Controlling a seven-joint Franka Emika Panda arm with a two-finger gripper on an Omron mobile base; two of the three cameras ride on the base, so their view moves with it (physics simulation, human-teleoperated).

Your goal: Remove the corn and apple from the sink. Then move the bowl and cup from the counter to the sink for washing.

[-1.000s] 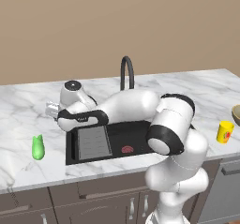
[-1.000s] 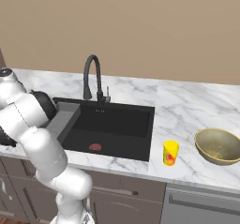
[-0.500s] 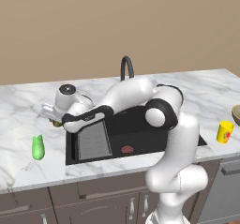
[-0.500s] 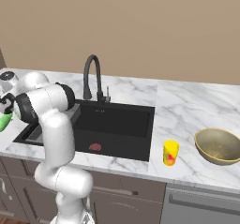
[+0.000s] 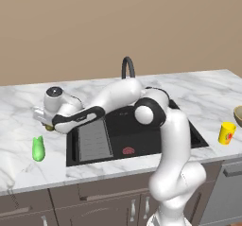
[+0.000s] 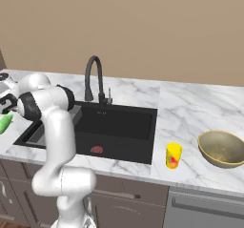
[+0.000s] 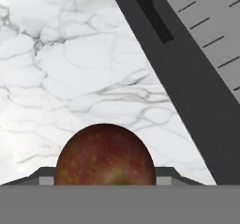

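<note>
Left base view: white marble counter [image 5: 198, 95] running under tan wall; one corn [image 5: 38, 149], one cup [image 5: 227, 133], one bowl [image 6: 222, 148]; gripper [image 5: 47, 124] clasping one apple [image 7: 105, 155] left of sink [image 5: 156, 135].

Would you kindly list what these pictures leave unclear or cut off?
- Apple: hand view, its lower part cut off at the bottom; whether it touches the counter cannot be told.
- Gripper: left base view, fingers too small to make out.
- Bowl: left base view, cut by the right edge.
- Corn: right base view, cut by the left edge.
</note>
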